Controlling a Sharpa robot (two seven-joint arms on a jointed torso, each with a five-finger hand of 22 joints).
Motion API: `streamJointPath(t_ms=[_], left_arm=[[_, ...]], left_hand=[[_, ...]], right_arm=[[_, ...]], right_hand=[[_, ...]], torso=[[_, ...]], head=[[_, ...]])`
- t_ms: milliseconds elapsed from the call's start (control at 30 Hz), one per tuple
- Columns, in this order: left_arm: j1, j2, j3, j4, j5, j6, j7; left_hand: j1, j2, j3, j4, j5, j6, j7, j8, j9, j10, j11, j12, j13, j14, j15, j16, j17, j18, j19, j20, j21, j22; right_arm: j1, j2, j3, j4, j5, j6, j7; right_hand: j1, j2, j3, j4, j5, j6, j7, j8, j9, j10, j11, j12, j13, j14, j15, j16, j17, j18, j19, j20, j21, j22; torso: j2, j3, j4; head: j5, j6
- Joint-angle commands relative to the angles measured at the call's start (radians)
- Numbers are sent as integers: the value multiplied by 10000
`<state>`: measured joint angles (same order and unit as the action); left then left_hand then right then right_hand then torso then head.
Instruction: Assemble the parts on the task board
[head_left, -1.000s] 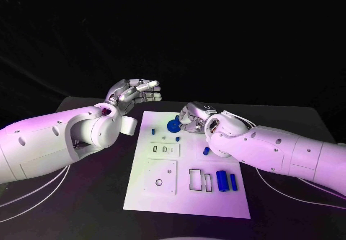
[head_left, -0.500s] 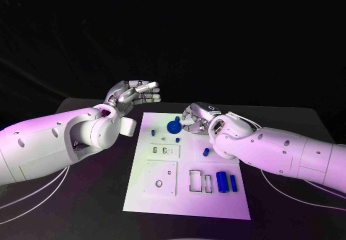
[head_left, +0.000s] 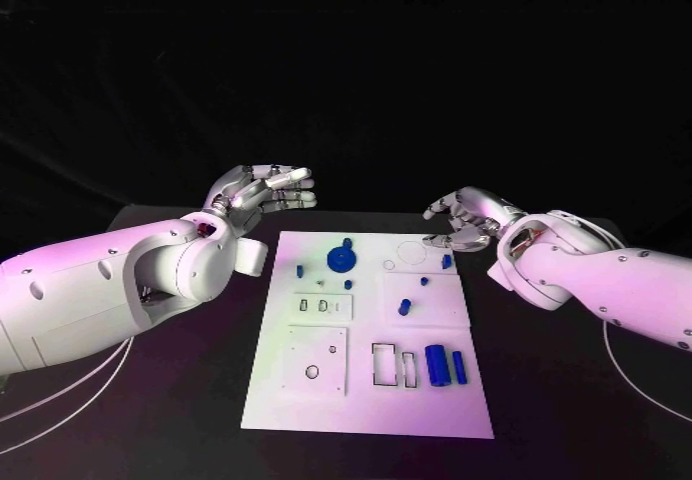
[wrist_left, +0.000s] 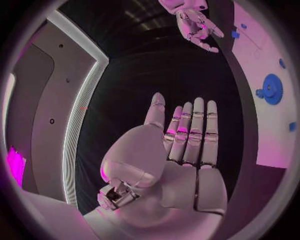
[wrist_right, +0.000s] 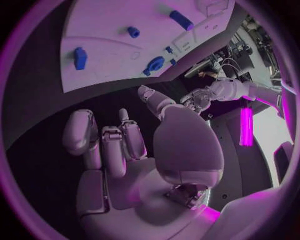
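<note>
now both hands — left hand (head_left: 264, 190), right hand (head_left: 464, 217) — hover empty.

The left hand (wrist_left: 178, 165) rises through the middle of the left wrist view with its palm facing the camera, its fingers (wrist_left: 199, 132) straight and side by side, the thumb standing a little apart from them, and nothing in its grasp. Beyond the fingertips, across dark table, the right hand (wrist_left: 194, 22) hangs with its fingers loosely curled and apart, holding nothing. Along one side runs the white task board (wrist_left: 275, 125), carrying a round blue gear-like part (wrist_left: 272, 89) and several smaller blue parts (wrist_left: 235, 34) spread well apart along it
</note>
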<state>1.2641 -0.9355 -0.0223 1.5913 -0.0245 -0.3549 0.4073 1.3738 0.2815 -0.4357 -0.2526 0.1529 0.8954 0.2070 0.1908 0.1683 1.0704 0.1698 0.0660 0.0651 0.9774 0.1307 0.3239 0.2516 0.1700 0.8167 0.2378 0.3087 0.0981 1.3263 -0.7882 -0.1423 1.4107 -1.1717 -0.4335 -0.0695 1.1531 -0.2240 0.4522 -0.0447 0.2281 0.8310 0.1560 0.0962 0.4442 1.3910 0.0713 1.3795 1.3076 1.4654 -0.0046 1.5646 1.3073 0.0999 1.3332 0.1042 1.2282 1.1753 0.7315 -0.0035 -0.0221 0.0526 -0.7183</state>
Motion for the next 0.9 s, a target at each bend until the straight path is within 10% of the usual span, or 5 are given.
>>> streamJointPath(t_ms=[33,333,900], left_arm=[[-10,14,-4,-4,31,205,72],[-45,22,-21,-71,33,230,75],[-61,0,-24,-92,33,248,77]], left_hand=[[-46,80,-200,-32,-36,-80,7,-39,10,-98,3,-21,9,-47,0,-37,10,124,7,48,-57,-10],[-46,80,-200,-32,-36,-80,7,-39,10,-98,3,-21,9,-47,0,-37,10,124,7,48,-57,-10],[-74,79,-207,-44,-36,-84,10,-39,18,-101,5,-15,12,-48,3,-50,27,123,4,51,-59,-16]], right_arm=[[12,-278,-5,-98,1119,1139,1007],[-127,-678,-21,-693,766,1689,1223],[-513,-285,-31,-1312,558,1774,1168]], right_hand=[[147,-16,-378,-3,-54,-169,-53,-58,-113,-112,-40,-64,168,929,19,-47,2104,38,-105,-2,-70,-25],[356,61,-703,-32,7,-180,-106,-9,-191,-88,-115,-12,211,939,-38,-37,2156,40,-106,-44,-83,-1],[572,269,-862,-49,413,13,-27,176,-272,120,-17,228,452,998,29,13,2394,-16,43,-14,73,213]], torso=[[-55,52,-58],[-39,161,-133],[20,183,-101]], head=[[-68,-32],[-155,-27],[-140,-108]])
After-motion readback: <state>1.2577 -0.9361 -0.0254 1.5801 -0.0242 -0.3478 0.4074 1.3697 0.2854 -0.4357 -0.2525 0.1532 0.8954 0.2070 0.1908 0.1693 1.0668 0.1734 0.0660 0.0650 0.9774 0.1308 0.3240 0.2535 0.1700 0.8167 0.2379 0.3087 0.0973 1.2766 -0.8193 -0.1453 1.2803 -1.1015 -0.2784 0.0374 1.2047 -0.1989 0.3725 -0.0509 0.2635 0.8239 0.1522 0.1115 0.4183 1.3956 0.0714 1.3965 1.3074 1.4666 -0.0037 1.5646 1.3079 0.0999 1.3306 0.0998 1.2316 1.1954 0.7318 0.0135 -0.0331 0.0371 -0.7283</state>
